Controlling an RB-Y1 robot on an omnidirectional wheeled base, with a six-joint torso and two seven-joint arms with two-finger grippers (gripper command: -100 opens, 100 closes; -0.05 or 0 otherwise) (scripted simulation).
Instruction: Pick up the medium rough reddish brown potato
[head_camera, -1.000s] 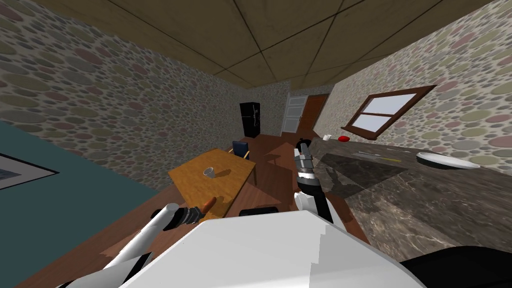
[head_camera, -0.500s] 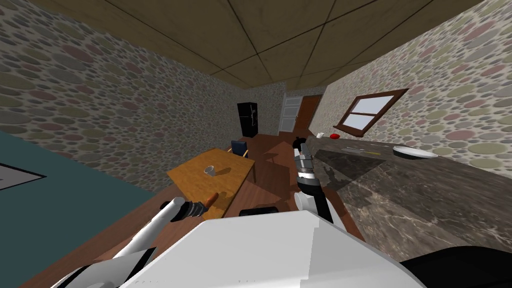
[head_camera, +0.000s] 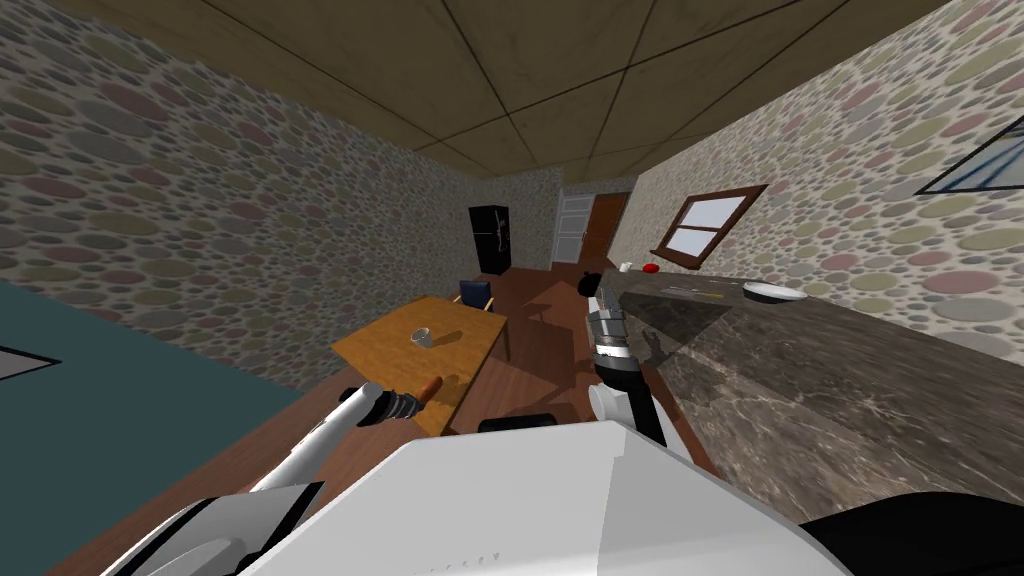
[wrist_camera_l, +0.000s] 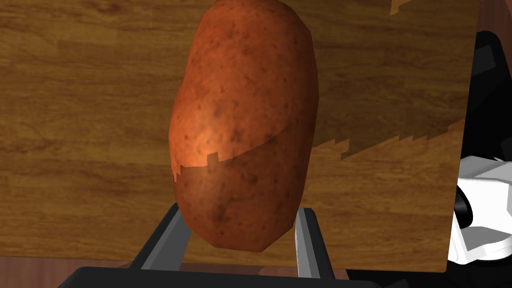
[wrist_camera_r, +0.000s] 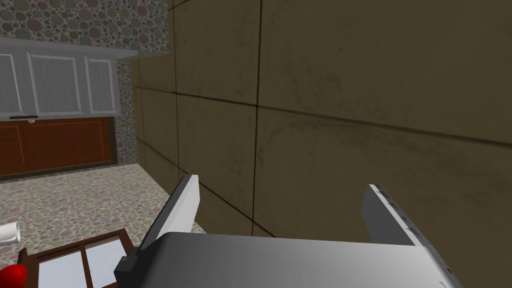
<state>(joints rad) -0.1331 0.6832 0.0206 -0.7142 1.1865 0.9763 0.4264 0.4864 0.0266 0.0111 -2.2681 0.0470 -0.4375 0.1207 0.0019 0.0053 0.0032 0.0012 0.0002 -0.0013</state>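
Note:
A reddish brown, speckled potato is held between the two fingers of my left gripper, which is shut on its lower end. Behind it lies the wooden table top. In the head view the potato shows as a small orange-brown shape at the tip of my left gripper, over the near corner of the wooden table. My right gripper is raised beside the dark stone counter, its fingers wide apart with nothing between them.
A small white cup stands on the table, with a blue chair behind it. The long dark stone counter runs along the right wall and carries a white plate and a red object. A black fridge stands at the far end.
My view has turned, so the counter and window have slid left and back. My left arm with the potato has shifted slightly right and up over the table corner.

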